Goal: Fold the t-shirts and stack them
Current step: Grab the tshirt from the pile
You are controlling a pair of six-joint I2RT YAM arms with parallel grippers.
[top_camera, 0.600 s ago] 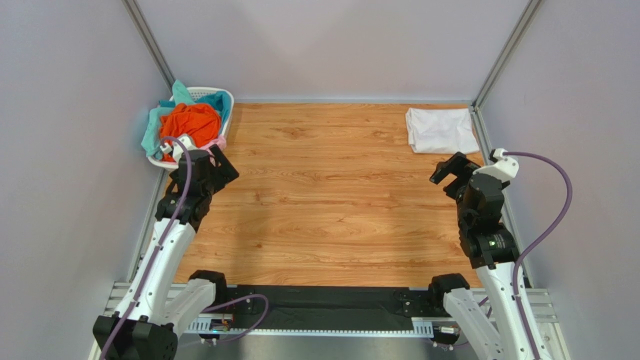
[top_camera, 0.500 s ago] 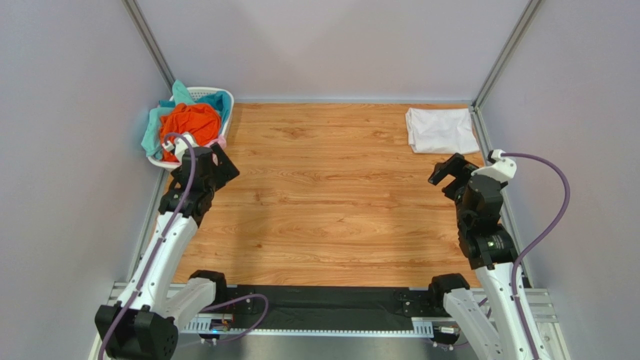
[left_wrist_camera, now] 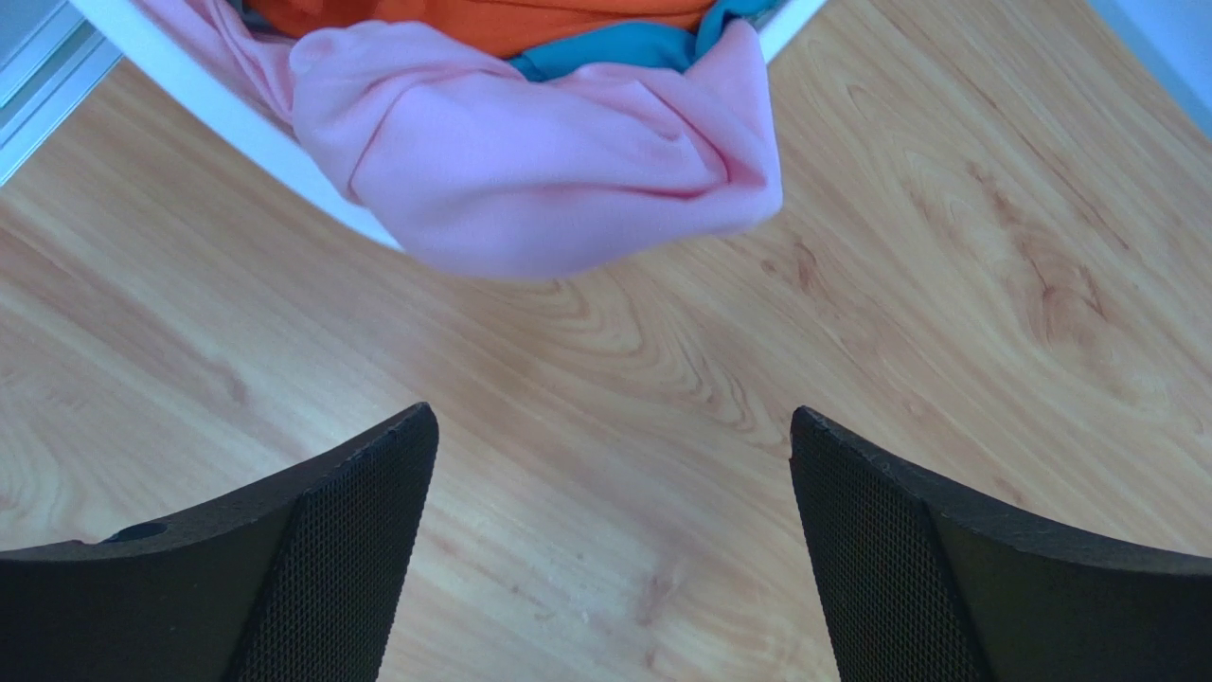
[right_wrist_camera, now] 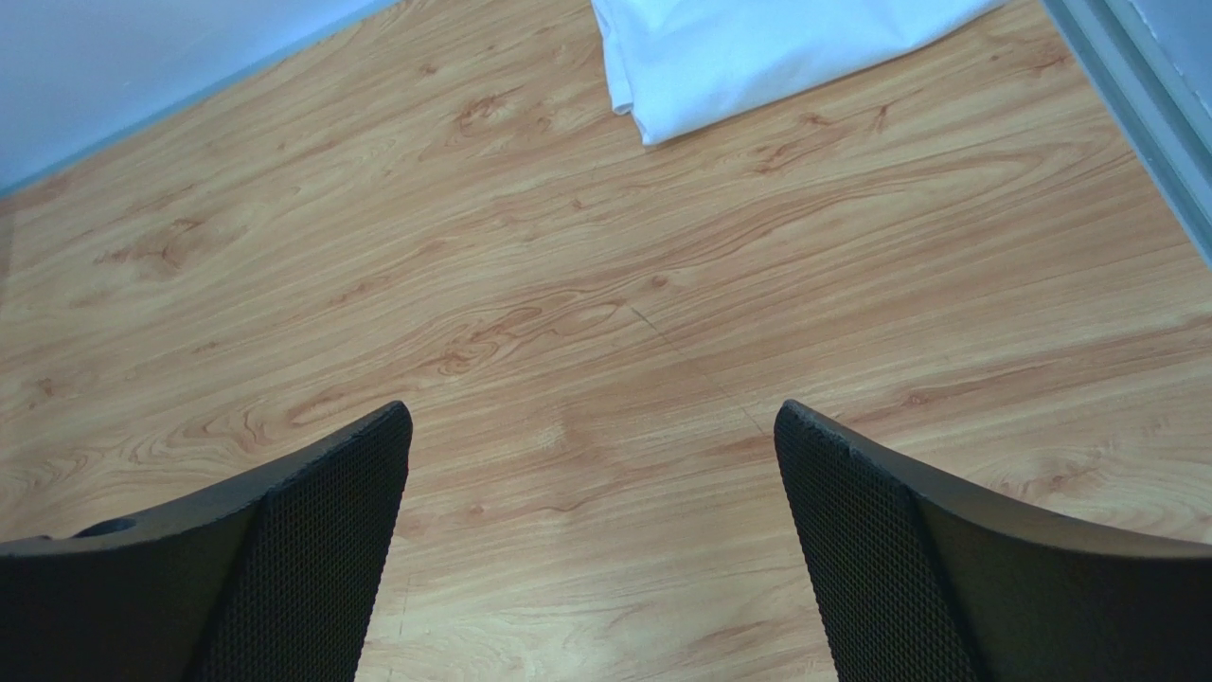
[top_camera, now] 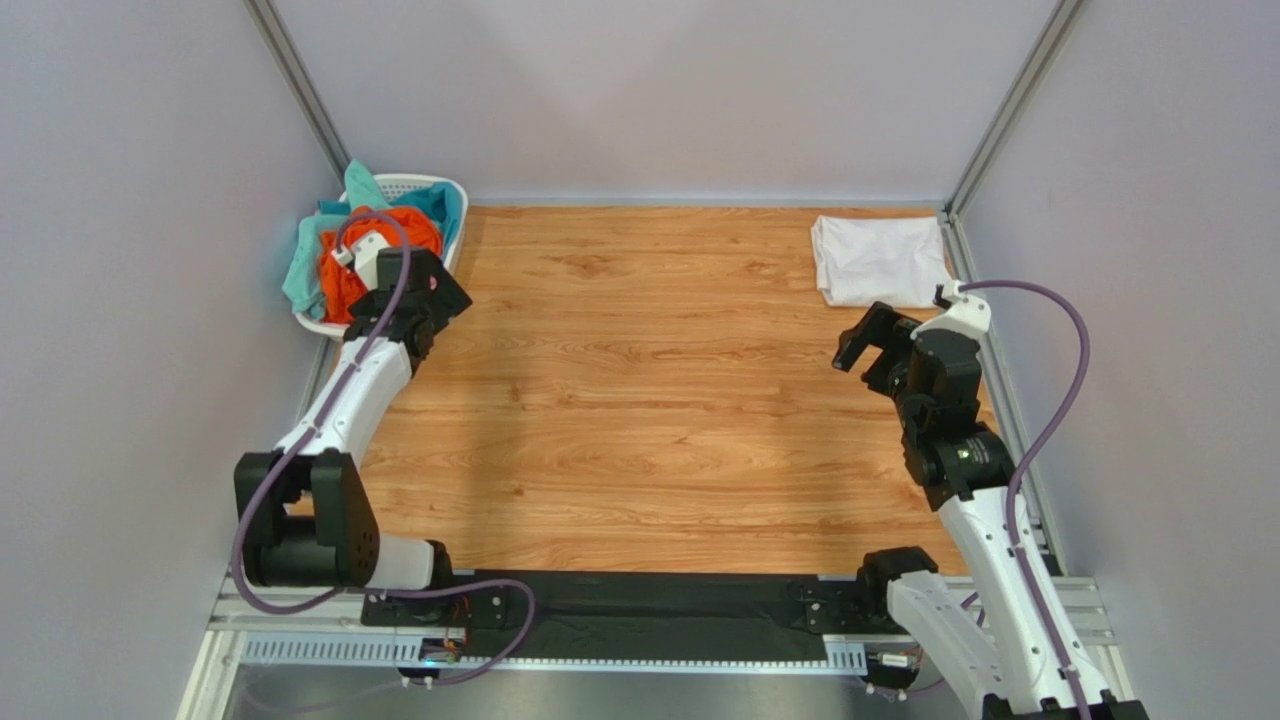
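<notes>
A white lattice basket (top_camera: 452, 203) at the back left holds an orange t-shirt (top_camera: 406, 230) and a teal one (top_camera: 308, 258). A light pink t-shirt (left_wrist_camera: 569, 157) hangs over the basket's rim (left_wrist_camera: 214, 85), with orange (left_wrist_camera: 470, 17) and teal (left_wrist_camera: 612, 50) cloth behind it. My left gripper (top_camera: 428, 308) hovers open just in front of the basket, and in its wrist view the left gripper (left_wrist_camera: 612, 426) has only bare wood between its fingers. A folded white t-shirt (top_camera: 884, 260) lies at the back right. My right gripper (top_camera: 860, 342) is open and empty, a little short of the white t-shirt (right_wrist_camera: 754, 50).
Grey walls close in the wooden table (top_camera: 661, 390) on three sides. A metal rail (right_wrist_camera: 1138, 100) runs along the right edge next to the white shirt, and another runs along the left edge (left_wrist_camera: 43, 64) by the basket.
The left arm has stretched out toward the basket, carrying its open gripper further back. The right gripper has shifted slightly to the left. Both stayed open.
</notes>
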